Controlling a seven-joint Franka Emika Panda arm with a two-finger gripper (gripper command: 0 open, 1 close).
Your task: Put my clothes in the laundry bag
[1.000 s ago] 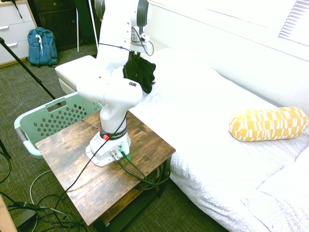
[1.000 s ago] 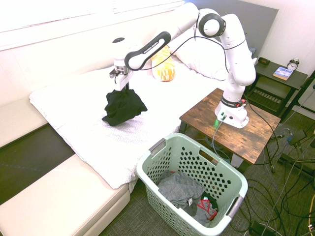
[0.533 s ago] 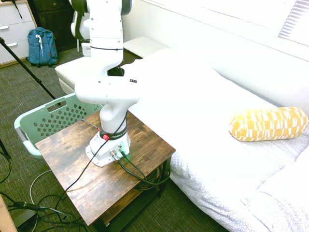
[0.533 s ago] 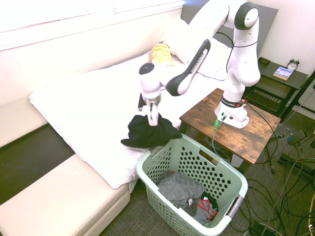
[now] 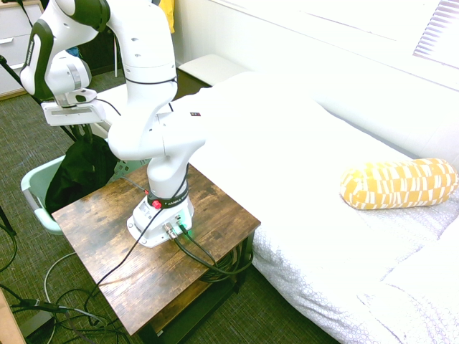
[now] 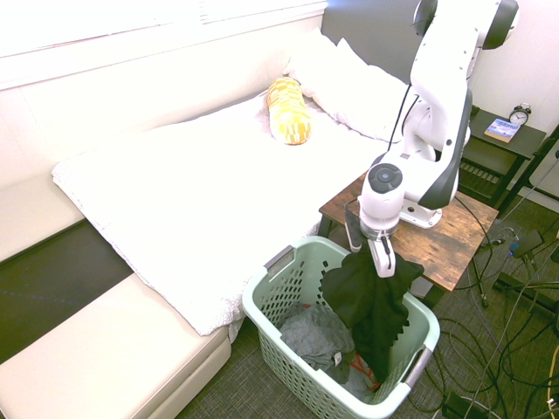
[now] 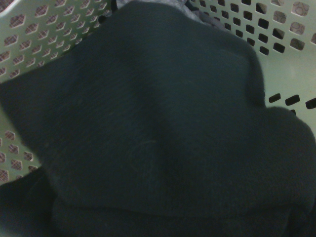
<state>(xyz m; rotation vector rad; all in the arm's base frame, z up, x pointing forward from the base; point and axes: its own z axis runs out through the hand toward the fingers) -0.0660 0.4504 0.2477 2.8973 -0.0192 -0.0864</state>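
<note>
The black clothes point(image 6: 371, 301) hang from my gripper point(image 6: 383, 262), which is shut on their top edge directly above the mint-green laundry bag point(image 6: 288, 325). The cloth's lower end dips inside the bag's rim, over a grey garment point(image 6: 316, 336) lying at the bottom. From the other side, the black clothes point(image 5: 80, 170) drape below the gripper point(image 5: 74, 123) and hide most of the laundry bag point(image 5: 36, 197). In the wrist view the dark clothes point(image 7: 153, 138) fill the picture, with the bag's perforated wall point(image 7: 291, 64) behind.
A wooden side table point(image 6: 454, 236) stands right beside the bag. The white bed point(image 6: 201, 192) with a yellow patterned pillow point(image 6: 288, 109) lies behind it. A cream bench point(image 6: 105, 349) sits to the bag's left. A nightstand with a book point(image 6: 501, 129) and clock point(image 6: 521, 113) is at the back.
The arm has swung from over the bed across to above the laundry bag, carrying the black clothes. They now hang into the bag instead of over the bed.
</note>
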